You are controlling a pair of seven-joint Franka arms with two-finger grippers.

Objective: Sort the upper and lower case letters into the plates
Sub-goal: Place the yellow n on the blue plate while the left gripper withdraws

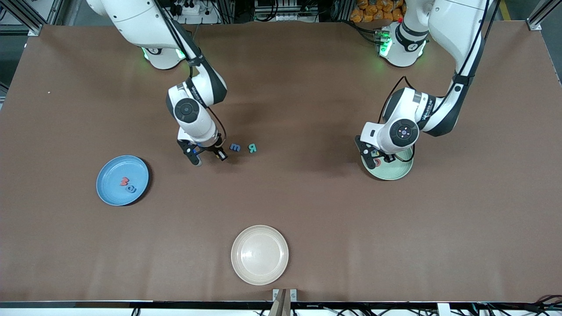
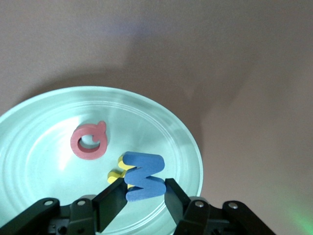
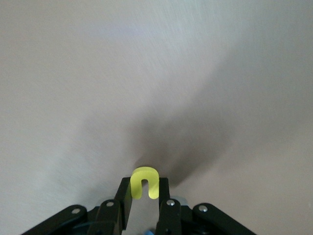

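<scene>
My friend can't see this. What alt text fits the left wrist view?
The left claw grips a blue letter over a pale green plate. A red-pink letter lies in the plate, and a yellow letter peeks from under the blue one. Brown table surrounds it.

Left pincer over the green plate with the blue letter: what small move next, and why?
Probably open the left pincer and let go. It is shut on the blue letter, which hangs just over the green plate, where a pink letter and a yellow letter already lie. The right pincer, shut on a yellow piece, is busy elsewhere.
</scene>
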